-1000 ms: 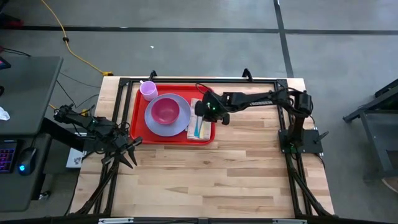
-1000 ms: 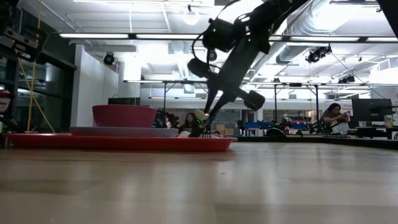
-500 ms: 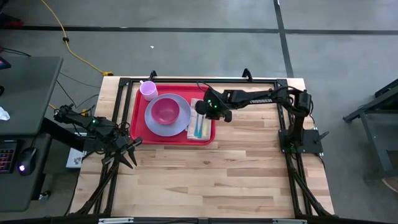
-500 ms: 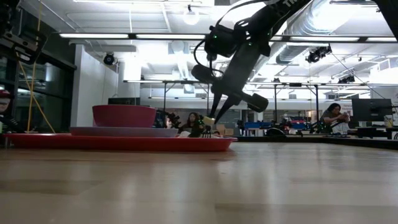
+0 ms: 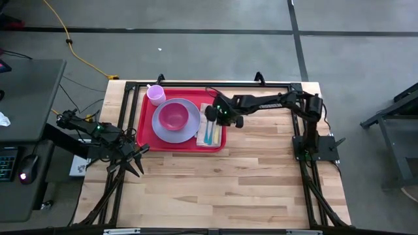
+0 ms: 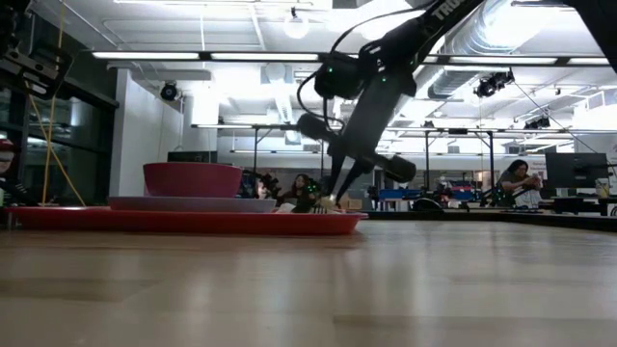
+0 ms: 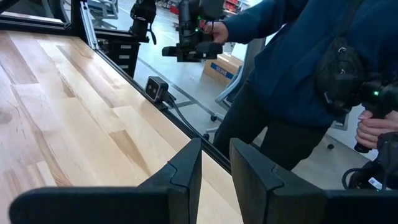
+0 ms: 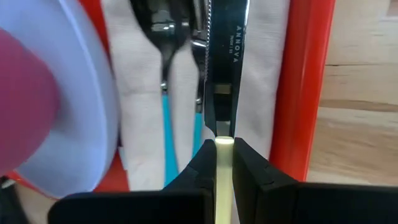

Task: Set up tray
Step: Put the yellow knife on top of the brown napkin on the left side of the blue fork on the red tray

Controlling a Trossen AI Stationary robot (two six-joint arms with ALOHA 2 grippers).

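High view: red tray (image 5: 145,124) lies at the far left part of the table (image 5: 248,176). On it a lavender plate (image 5: 189,127) carrying a pink bowl (image 5: 173,116); a small cup (image 5: 155,95) at the tray's far left corner. A white napkin (image 5: 204,139) with teal-handled cutlery lies along the tray's right side. Right gripper (image 5: 213,117) is over that napkin. Left gripper (image 5: 138,160) waits off the tray's near left corner, at the table edge.

Low view: tray (image 6: 193,223) flat on the table; bowl (image 6: 193,178) on plate (image 6: 183,203). Right gripper (image 6: 332,198) points down at the tray's right end, tips just above the cutlery.

Left wrist view: left fingers (image 7: 186,171) stand partly apart, a narrow gap, nothing between them. A person (image 7: 298,68) stands beyond the table edge.

Right wrist view: right gripper (image 8: 224,152) is pinched on the pale handle of a knife (image 8: 225,56); the blade lies over the napkin (image 8: 264,74) beside a spoon (image 8: 163,37) and a fork (image 8: 198,56), just inside the tray's rim (image 8: 305,81).
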